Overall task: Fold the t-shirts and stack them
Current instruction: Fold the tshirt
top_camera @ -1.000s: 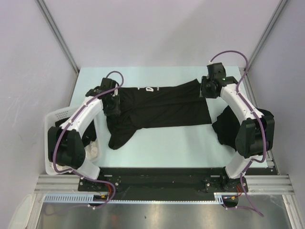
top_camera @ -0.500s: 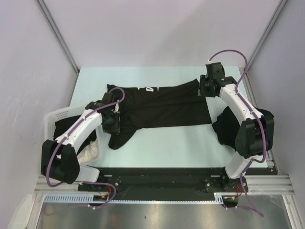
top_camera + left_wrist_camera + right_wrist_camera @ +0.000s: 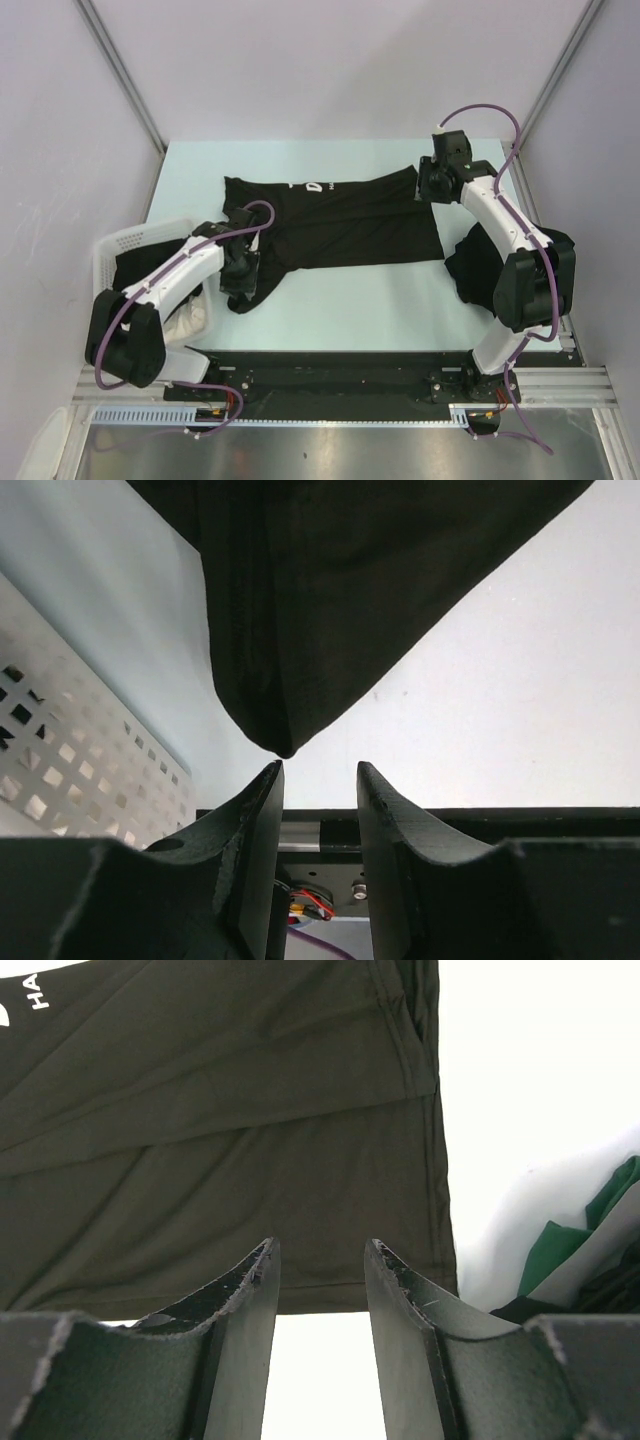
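Lilac walls close in a pale worktop (image 3: 330,300); across its middle lies a black t-shirt (image 3: 350,225), spread flat but creased, its hem toward the right and one sleeve trailing to the near left.

Two white arms curve in from the near edge; the left arm (image 3: 165,285) reaches over the shirt's near-left sleeve and the right arm (image 3: 500,215) reaches to the shirt's far-right corner.

At the worktop's left edge sits a white lattice basket (image 3: 110,245) with black cloth (image 3: 135,265) and a white cloth (image 3: 195,318) inside; at the right edge, under the right arm, a heap of black cloth (image 3: 470,265) lies just beside the spread shirt.

The left pincer (image 3: 320,770) stands open with nothing between its fingers (image 3: 262,810); the rounded tip of the sleeve (image 3: 285,715) hangs just above them, apart from both.

The right pincer (image 3: 320,1245) is also open and empty; its fingers (image 3: 405,1290) hover over the shirt's hem edge, with bare worktop showing through the gap.

White lettering (image 3: 315,187) marks the shirt's chest near the far edge; only part of it shows.
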`<move>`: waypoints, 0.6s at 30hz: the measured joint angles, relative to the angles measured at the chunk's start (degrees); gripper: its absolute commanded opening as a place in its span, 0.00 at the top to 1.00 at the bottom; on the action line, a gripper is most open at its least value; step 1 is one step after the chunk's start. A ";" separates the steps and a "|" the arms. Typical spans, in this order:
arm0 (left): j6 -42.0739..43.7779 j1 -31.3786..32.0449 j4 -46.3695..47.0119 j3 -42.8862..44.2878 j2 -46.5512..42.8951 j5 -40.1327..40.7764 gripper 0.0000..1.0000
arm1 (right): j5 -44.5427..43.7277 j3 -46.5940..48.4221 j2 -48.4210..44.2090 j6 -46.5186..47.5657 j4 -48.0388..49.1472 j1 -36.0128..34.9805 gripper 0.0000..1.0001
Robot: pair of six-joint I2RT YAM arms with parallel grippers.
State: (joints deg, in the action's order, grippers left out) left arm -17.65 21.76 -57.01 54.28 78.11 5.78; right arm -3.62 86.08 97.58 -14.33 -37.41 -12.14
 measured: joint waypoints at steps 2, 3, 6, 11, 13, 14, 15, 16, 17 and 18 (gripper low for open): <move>-0.39 0.79 -0.20 0.00 0.96 0.39 0.59 | 0.13 0.00 0.00 -0.09 0.00 0.20 0.55; -0.52 1.25 -0.37 0.00 1.51 0.70 0.59 | 0.22 0.00 0.00 -0.15 0.02 0.33 0.55; -1.07 2.47 -0.79 0.00 3.28 1.75 0.55 | 0.50 0.00 -0.07 -0.17 0.02 0.87 0.55; -2.34 3.63 -1.16 0.02 5.60 3.48 0.53 | 1.09 0.00 -0.66 -0.17 0.07 1.95 0.55; -2.89 3.63 -1.40 0.02 6.51 4.26 0.53 | 1.29 0.00 -0.94 -0.17 0.20 2.40 0.55; -2.99 3.63 -1.49 0.04 7.13 4.68 0.53 | 1.36 -0.02 -1.09 -0.17 0.28 2.64 0.55; -3.21 3.63 -1.60 0.04 7.74 5.01 0.53 | 1.46 -0.04 -1.25 -0.17 0.37 2.86 0.55; -3.34 3.65 -1.66 0.04 8.17 5.25 0.53 | 1.53 -0.04 -1.42 -0.17 0.46 3.13 0.55; -3.41 3.65 -1.73 0.04 8.72 5.68 0.53 | 1.57 -0.04 -1.57 -0.17 0.46 3.37 0.55; -3.41 3.65 -1.77 0.04 9.09 5.90 0.54 | 1.66 -0.04 -1.70 -0.17 0.50 3.63 0.55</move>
State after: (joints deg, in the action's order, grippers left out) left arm -21.06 25.41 -58.78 54.33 87.20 11.68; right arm -1.96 86.04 95.88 -14.50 -36.91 -8.51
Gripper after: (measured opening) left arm 0.471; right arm 0.449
